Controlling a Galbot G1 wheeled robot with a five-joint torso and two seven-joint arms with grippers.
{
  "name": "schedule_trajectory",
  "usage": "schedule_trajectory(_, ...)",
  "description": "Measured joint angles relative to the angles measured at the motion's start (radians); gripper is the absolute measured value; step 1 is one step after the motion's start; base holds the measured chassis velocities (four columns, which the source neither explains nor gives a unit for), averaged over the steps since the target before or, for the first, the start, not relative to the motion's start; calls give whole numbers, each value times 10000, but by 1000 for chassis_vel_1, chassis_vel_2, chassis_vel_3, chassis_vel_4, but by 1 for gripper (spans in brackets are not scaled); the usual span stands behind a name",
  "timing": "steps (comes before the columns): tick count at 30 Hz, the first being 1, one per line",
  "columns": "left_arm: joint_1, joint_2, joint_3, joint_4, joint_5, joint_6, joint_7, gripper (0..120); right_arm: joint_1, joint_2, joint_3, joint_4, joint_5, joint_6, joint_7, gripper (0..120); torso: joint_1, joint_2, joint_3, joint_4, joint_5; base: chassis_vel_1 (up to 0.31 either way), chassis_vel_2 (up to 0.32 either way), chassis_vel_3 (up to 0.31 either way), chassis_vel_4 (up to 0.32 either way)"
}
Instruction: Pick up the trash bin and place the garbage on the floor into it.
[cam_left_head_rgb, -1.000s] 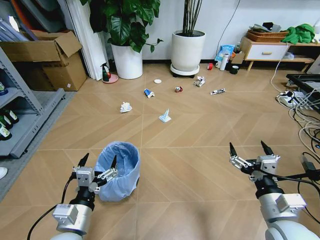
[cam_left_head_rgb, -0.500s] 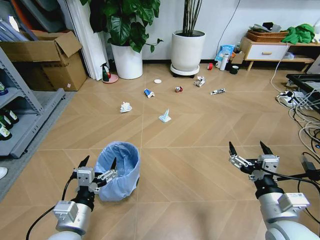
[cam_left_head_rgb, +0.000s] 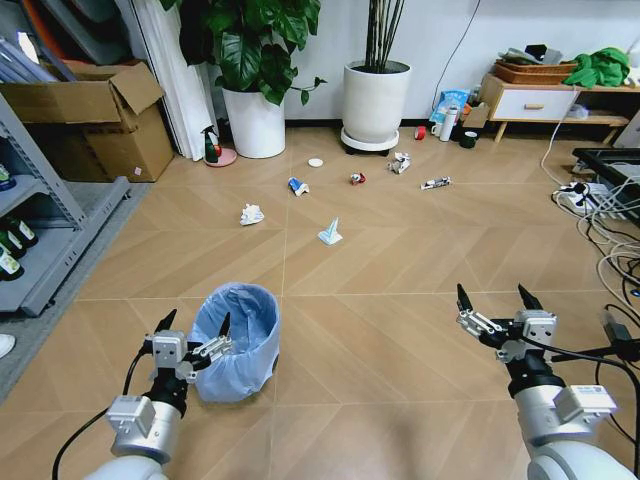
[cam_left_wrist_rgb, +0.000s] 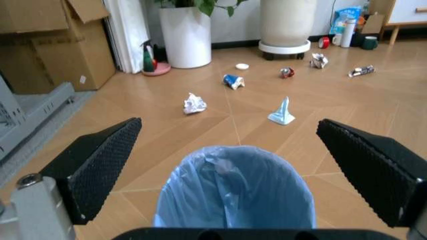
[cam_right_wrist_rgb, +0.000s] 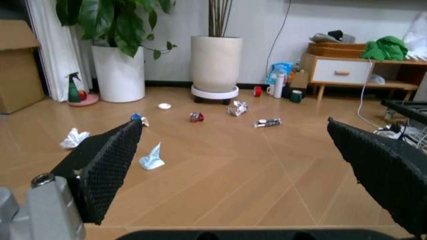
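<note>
On the wood floor, low at about 7 o'clock in the head view, stood the small round bin with its light-blue bag. It was upright and its mouth was open. The left gripper hung just at the bin's near side, with its two black fingers spread wide. One fingertip was in front of the bin's rim and the other sat off to the side. Nothing was held between them. From the left wrist view the bin sat right between the two spread fingers, close in front of the camera.

The right gripper was at about 4 o'clock in the head view, well apart from the bin, above bare floor. Its fingers were spread wide too and held nothing.

Farther away, toward 12 o'clock, bits of trash lay scattered on the floor. A white paper wad lay nearest on the left. A pointed white-blue scrap stood near it, more to the middle. Behind those lay a crushed blue-white can, a white disc, a small red can, a crumpled wrapper and a flat wrapper. All of them were well apart from the bin and from both grippers. Two big white plant pots stood by the wall behind the trash.
</note>
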Motion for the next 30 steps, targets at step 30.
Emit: schedule_trajectory(30, -4551, 1851, 1141, 3745, -3651, 4284, -2618, 100, 65, -271, -161, -552, 123, -153, 227, 100, 1, 0, 1, 1, 0, 0, 0, 0, 0)
